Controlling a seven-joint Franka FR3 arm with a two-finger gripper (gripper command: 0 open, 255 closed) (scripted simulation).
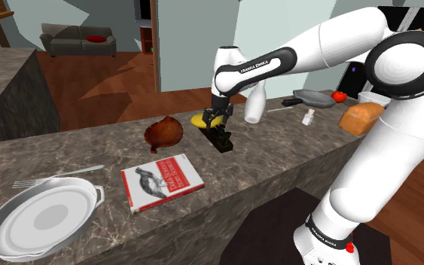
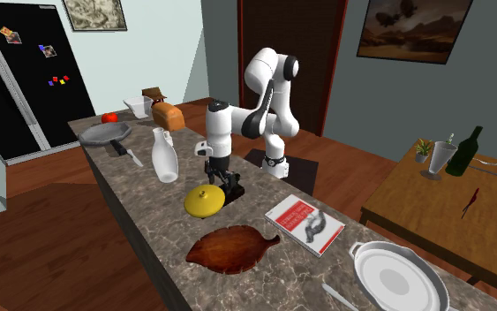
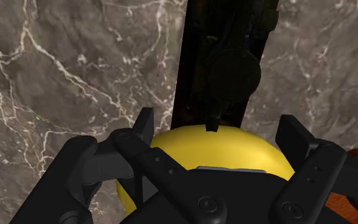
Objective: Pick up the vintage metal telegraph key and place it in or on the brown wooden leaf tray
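The telegraph key (image 1: 222, 140) is a dark, narrow device lying on the marble counter (image 1: 89, 154). It lies beside a yellow domed lid (image 1: 199, 119) and to the right of the brown leaf tray (image 1: 163, 133) in the shoulder view. My gripper (image 1: 216, 120) hangs just above the key's far end, open. In the wrist view the key (image 3: 225, 63) runs away from the gripper (image 3: 219, 130). The yellow lid (image 3: 203, 153) sits between the spread fingers (image 3: 142, 130), which grasp nothing. In the second exterior view the gripper (image 2: 213, 170) stands over the key (image 2: 229, 186), with the leaf tray (image 2: 231, 248) nearer the camera.
A red-and-white book (image 1: 161, 181), a white dish (image 1: 41, 220) and a fork (image 1: 52, 178) lie toward the shoulder view's left. A white bottle (image 1: 254, 103) stands close behind the gripper. A pan (image 1: 312, 98), a tomato (image 1: 340, 96) and bread (image 1: 361, 117) sit at the right.
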